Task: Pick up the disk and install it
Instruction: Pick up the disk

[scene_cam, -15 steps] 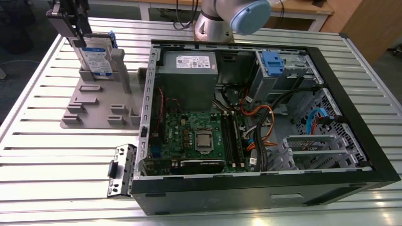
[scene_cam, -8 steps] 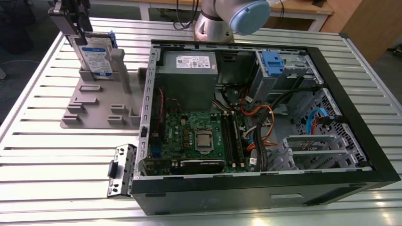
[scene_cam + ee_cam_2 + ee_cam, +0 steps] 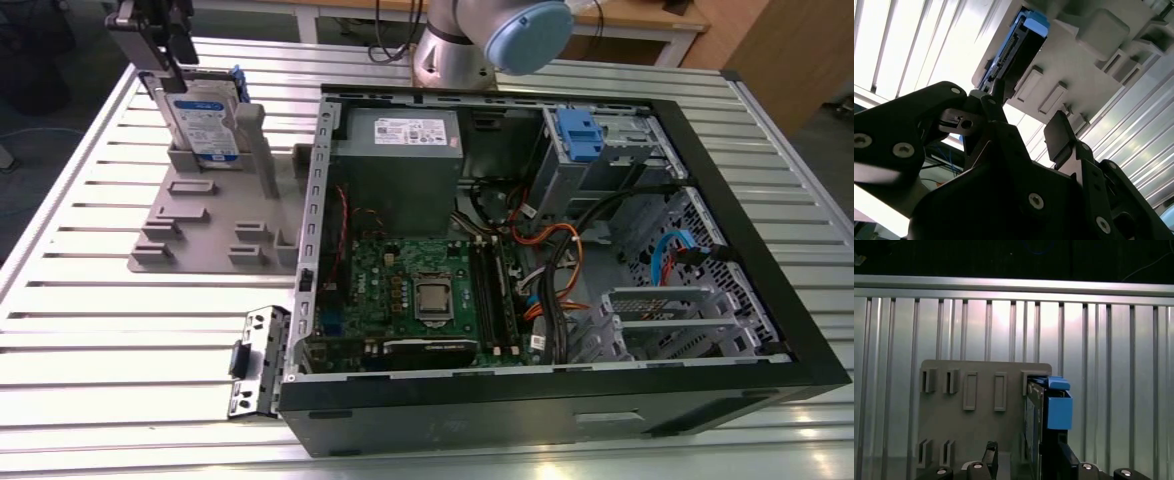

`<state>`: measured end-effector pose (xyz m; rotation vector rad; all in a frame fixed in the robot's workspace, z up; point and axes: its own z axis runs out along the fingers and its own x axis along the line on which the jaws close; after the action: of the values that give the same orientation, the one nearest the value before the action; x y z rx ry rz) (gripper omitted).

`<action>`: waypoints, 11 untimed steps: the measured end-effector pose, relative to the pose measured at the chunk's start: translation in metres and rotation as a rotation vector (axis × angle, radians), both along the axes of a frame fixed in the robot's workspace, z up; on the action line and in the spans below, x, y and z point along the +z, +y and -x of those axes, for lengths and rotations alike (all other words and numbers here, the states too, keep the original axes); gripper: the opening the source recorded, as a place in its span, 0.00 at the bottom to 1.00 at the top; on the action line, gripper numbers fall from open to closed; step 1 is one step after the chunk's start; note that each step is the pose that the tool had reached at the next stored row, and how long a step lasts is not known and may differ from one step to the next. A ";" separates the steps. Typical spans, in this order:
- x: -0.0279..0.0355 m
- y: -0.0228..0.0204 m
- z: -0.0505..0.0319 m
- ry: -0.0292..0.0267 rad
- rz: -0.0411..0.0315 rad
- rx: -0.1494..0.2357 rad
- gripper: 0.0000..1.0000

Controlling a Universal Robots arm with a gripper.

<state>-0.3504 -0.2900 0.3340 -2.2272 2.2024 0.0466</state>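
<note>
Step in hand: pick-up, judged not yet complete. At the exterior view's left, one gripper (image 3: 167,55) hangs at the top edge of one disk (image 3: 207,120). The disk stands upright in a slot of one grey holder (image 3: 200,235) on the bench (image 3: 80,330). The two fingers (image 3: 1059,135) are spread and grasp nothing. The grasp calls for one finger set squarely on each flat face. To the right lies one open computer case (image 3: 534,410) with one blue latch (image 3: 577,135).
</note>
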 end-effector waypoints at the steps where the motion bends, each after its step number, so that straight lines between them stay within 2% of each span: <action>1: -0.0001 0.0011 0.0000 -0.0001 -0.0001 0.000 0.59; 11: -0.0006 0.0060 0.0000 -0.0001 -0.0004 0.000 0.59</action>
<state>-0.3505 -0.2840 0.3334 -2.2269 2.2021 0.0470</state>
